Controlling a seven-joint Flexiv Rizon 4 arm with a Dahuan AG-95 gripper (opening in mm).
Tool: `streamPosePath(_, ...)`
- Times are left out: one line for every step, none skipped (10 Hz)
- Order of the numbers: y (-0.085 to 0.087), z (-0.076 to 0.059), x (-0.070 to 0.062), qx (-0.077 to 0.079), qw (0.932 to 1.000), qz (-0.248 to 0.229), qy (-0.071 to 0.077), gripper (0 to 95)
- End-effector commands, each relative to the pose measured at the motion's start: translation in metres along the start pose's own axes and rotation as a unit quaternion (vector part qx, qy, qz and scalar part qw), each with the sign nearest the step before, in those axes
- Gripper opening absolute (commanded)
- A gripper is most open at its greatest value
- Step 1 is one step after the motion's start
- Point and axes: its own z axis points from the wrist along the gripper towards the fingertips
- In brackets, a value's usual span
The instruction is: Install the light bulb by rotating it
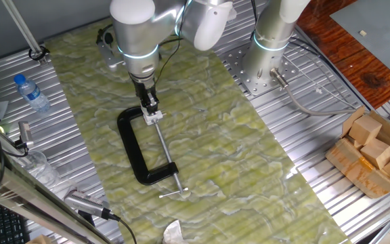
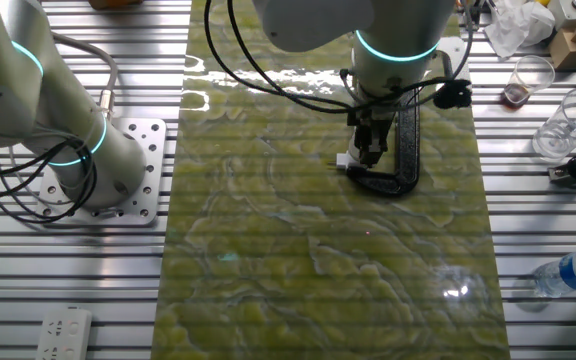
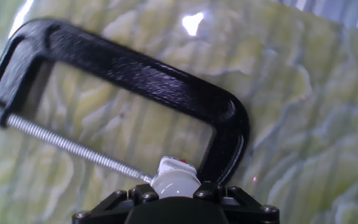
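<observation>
Between your gripper's [image 3: 174,198] fingers sits the light bulb [image 3: 174,178], pinched tight at the tip of the steel screw [image 3: 73,147] inside the black C-clamp [image 3: 142,74]. If you twist off-axis, the bulb may slip or the unfastened clamp may turn along on the green mat [image 1: 249,169]. Its frame crowds your wrist; a water bottle [image 1: 31,93] stands well apart.

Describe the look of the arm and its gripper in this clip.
The arm has rounded white-grey links with glowing cyan rings at the joints and black cables looping alongside. The gripper is small and black, with narrow fingers; the hand view shows its dark bolted base.
</observation>
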Motion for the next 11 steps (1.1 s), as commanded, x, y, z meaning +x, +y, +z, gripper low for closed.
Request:
streamPosePath(0.0007,0.0001,0.0003,0.004,0.9999,-0.014,0.002,0.0)
streamPosePath(0.0007,0.0001,0.0002,0.013,0.9991,-0.042,0.002,19.0)
streamPosePath(0.0008,-0.0003,0.0002,0.029,0.9973,-0.068,0.001,19.0)
streamPosePath(0.0008,-0.0005,0.0002,0.036,0.9956,-0.087,0.001,38.0)
streamPosePath(0.0008,-0.0005,0.0002,0.039,0.9945,-0.097,0.001,38.0)
streamPosePath(0.0008,-0.0006,0.0002,0.038,0.9937,-0.105,-0.001,57.0)
streamPosePath(0.0008,-0.0006,0.0002,0.038,0.9932,-0.11,-0.001,57.0)
streamPosePath(0.0008,-0.0006,0.0002,0.038,0.9925,-0.116,0.0,76.0)
streamPosePath(0.0008,-0.0006,0.0002,0.038,0.9919,-0.121,0.0,76.0)
streamPosePath(0.0008,-0.0008,0.0002,0.038,0.9866,-0.159,0.002,76.0)
streamPosePath(0.0008,-0.0011,0.0002,0.038,0.9776,-0.207,0.002,57.0)
